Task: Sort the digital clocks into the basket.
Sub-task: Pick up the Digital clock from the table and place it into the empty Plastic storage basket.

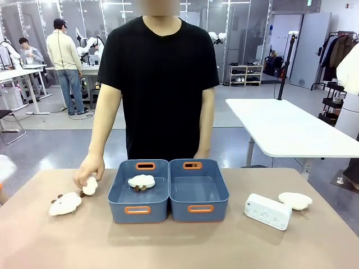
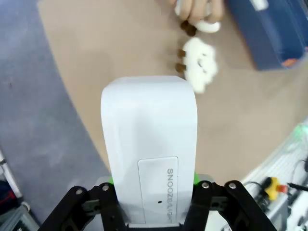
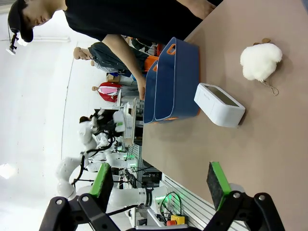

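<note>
Holding one digital clock in my left gripper, I see the jaws closed on its lower end. The green pads press the two narrow sides, and most of the white body sticks out toward twelve o'clock in the wrist view. I judge it to be a light, hollow, stiff plastic shell, smooth and rather slippery, so with such an end grip it may pivot if I swing the arm fast. The second clock lies on the table at about four o'clock from the empty blue basket, with a plush toy just beside it at two o'clock. My right gripper hangs fully open with nothing between the pads. For that clock I would take hold across the long flat sides near the middle, away from the screen and the buttons.
</note>
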